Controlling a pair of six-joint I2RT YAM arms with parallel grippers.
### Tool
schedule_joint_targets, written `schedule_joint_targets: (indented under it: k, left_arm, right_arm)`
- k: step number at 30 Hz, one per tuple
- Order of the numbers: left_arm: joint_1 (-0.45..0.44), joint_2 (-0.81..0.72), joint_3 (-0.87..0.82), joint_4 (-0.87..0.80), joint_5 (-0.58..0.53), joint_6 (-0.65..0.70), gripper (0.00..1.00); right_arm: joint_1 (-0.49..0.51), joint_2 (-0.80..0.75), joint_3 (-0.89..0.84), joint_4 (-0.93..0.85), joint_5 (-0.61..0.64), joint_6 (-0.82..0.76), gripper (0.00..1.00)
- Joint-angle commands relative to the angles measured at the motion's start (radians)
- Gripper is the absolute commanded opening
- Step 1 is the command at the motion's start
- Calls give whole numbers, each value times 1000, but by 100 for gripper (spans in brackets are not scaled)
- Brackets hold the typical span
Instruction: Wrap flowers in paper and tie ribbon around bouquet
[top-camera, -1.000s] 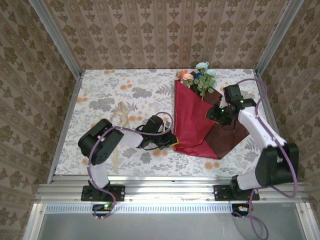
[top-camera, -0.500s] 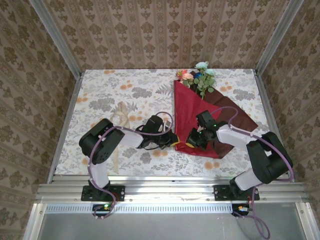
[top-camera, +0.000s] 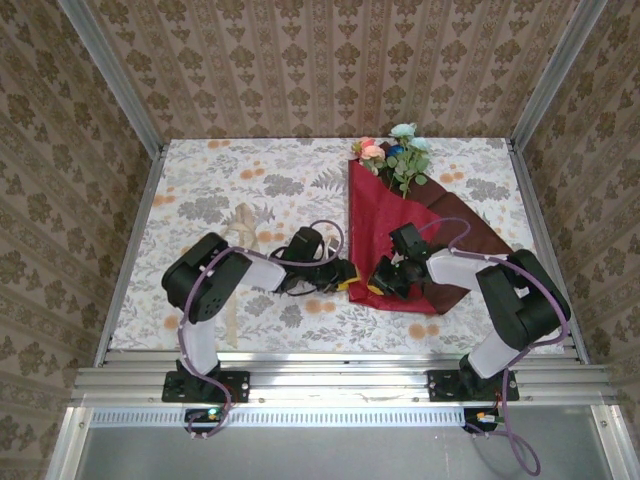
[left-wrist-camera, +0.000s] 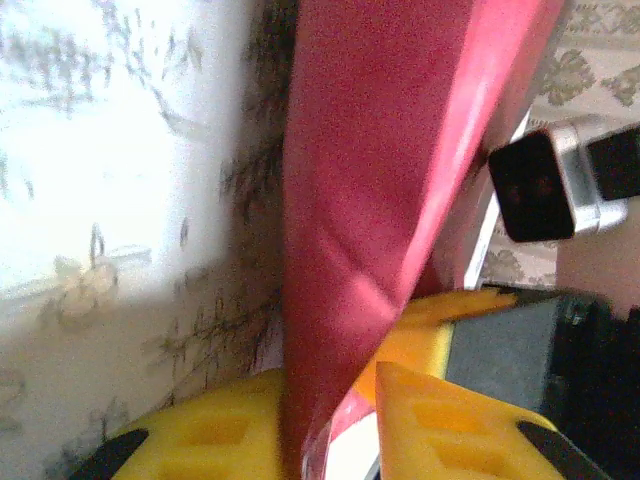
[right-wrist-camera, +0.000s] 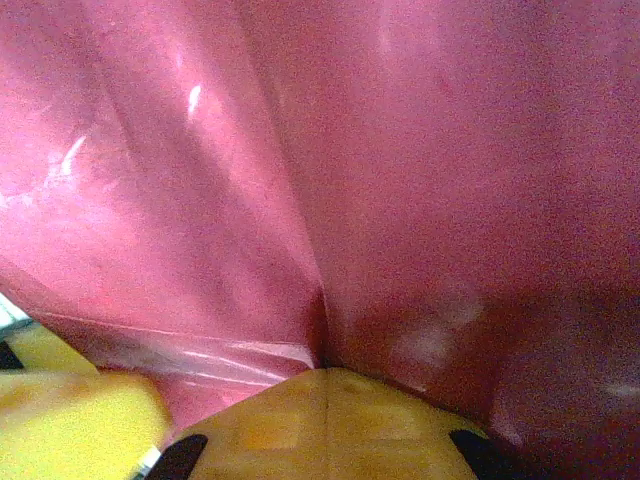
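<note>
Right end effector (top-camera: 381, 284) clenched on paper (top-camera: 385, 215) near corner | left end effector (top-camera: 347, 279) parted around same edge

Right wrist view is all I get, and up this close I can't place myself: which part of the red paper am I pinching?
Observer: The right gripper is shut on the paper at its near-left corner, the wide end of the fold.
Operator: Where's the other arm?
Observer: The left gripper is right beside yours at that same corner, its fingers parted on either side of the paper's edge.
Operator: And the flowers?
Observer: The flowers stick out past the paper's far end, away from both grippers.
</note>
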Motion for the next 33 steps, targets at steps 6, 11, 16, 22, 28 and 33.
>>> schedule_joint_targets:
  k: [6,11,16,22,28,33]
  left_arm:
    - [83,124,178,-69,41,100,19]
    - [113,131,207,-77,29,113,0]
    - [131,180,260,-58,38,99,18]
    - [164,255,359,-48,38,89,13]
    - [197,307,445,-31,41,81,0]
    - [211,348,501,-18,40,58,17]
  right_arm:
    - [-4,87,-15,-113,33,-72,0]
    - [-7,107,4,-139,31,-100,0]
    - [-13,124,7,-139,21,-114,0]
    - [-15,141,18,-153,12,-130,0]
    - [-16,162,43,-178,8,-156,0]
    - [-17,176,54,-185,3,-170,0]
